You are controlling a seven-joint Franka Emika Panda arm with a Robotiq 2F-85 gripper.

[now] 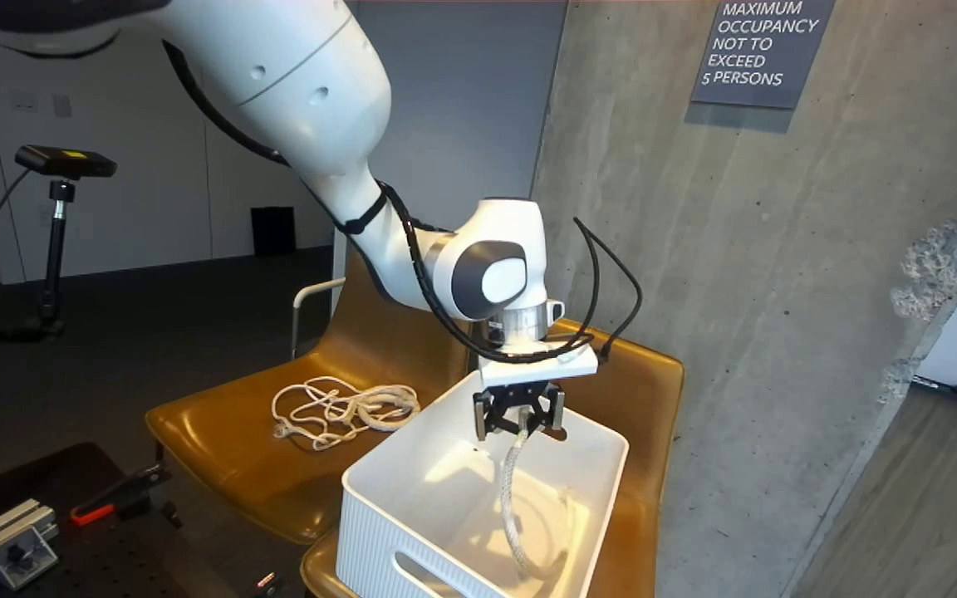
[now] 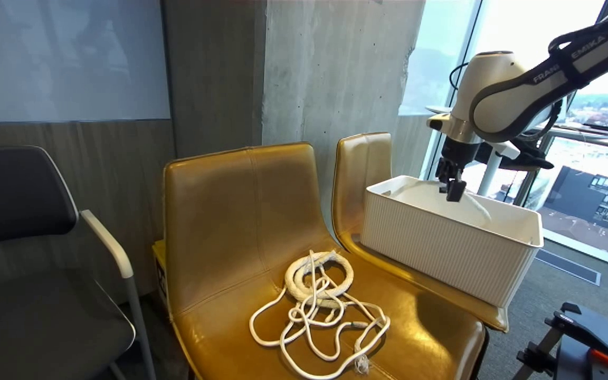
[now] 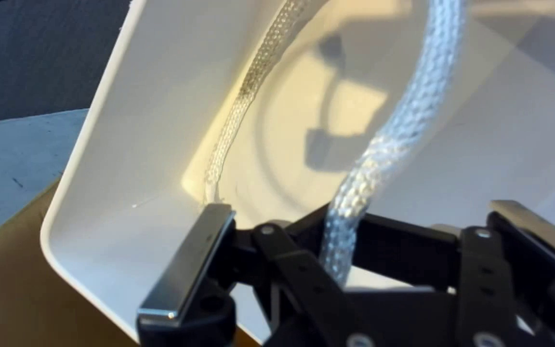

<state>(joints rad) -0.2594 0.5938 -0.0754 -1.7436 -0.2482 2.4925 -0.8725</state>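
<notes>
My gripper (image 1: 520,428) hangs over a white ribbed bin (image 1: 370,531), its fingertips about level with the rim. In the wrist view the fingers (image 3: 186,270) stand wide apart. A thick braided whitish rope (image 3: 417,106) runs up between them and passes behind a near linkage bar. Its upper end is hidden, but my gripper holds it. Below, the rope (image 1: 507,490) drops in a curve to the bin floor. Another braided stretch lies along the bin's inner wall (image 3: 152,120). An exterior view shows the bin (image 2: 430,243) from its long side.
On the neighbouring tan chair (image 2: 219,221) lies a loose heap of white rope (image 2: 292,277). The bin rests on a second tan chair (image 2: 362,163) against a concrete column (image 1: 653,208). A camera (image 1: 67,162) on a stand and a dark armchair (image 2: 13,190) are nearby.
</notes>
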